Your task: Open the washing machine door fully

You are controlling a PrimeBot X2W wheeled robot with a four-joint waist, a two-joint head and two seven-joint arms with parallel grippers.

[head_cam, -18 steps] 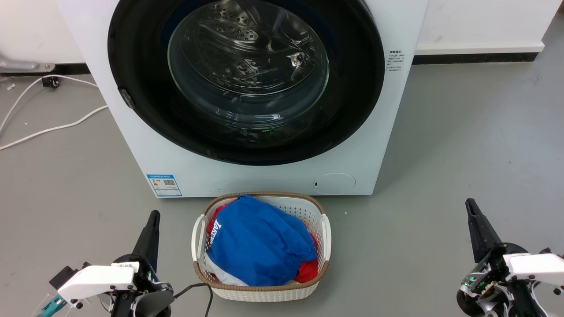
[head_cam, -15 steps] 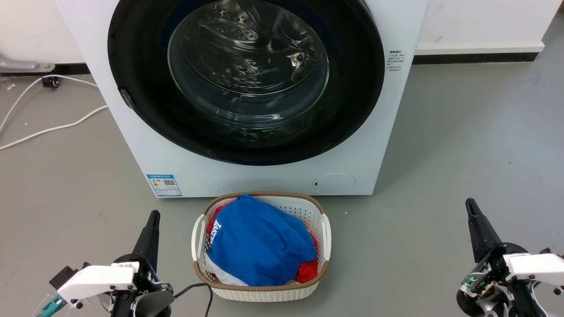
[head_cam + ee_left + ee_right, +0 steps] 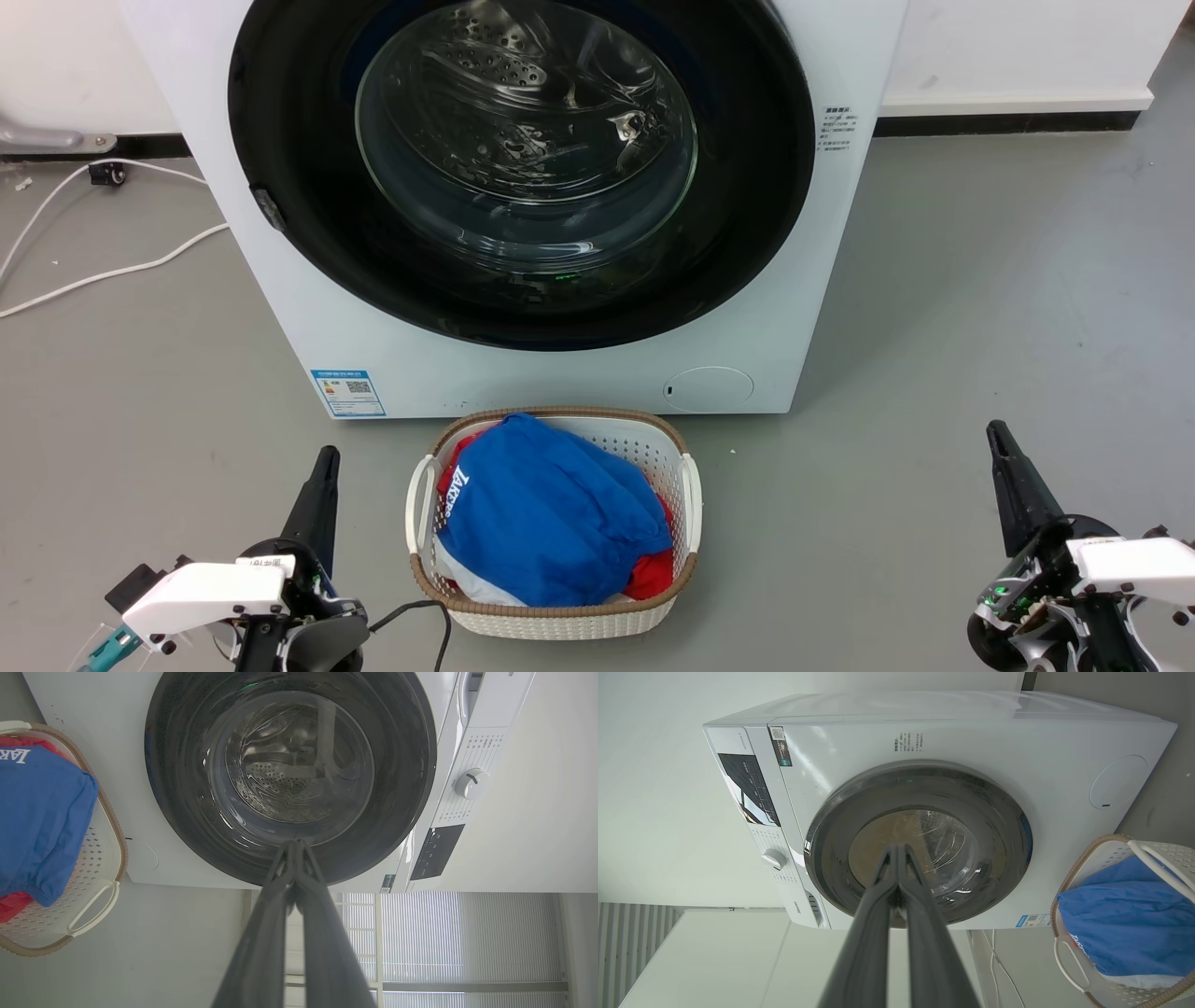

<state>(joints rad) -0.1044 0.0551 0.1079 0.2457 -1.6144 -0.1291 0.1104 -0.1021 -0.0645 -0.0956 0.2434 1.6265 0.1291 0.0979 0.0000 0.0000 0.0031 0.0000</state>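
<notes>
washing machine door (image 3: 523,168) still closed

right claw (image 3: 896,851) pinched together before closed door (image 3: 999,807).

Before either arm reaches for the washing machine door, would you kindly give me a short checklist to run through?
1. Washing machine door shut, flush with the machine front, as the start expects: ok.
2. Left gripper free, jaws shut on nothing: ok.
3. Right gripper free, jaws shut on nothing: ok.
4. Grip point: a small grey tab sits on the door's left rim; whether it is the handle: cannot tell.
5. Swing path: the laundry basket stands on the floor right before the machine, below the door; clearance: cannot tell.
6. White cable lies away from both grippers: ok.
</notes>
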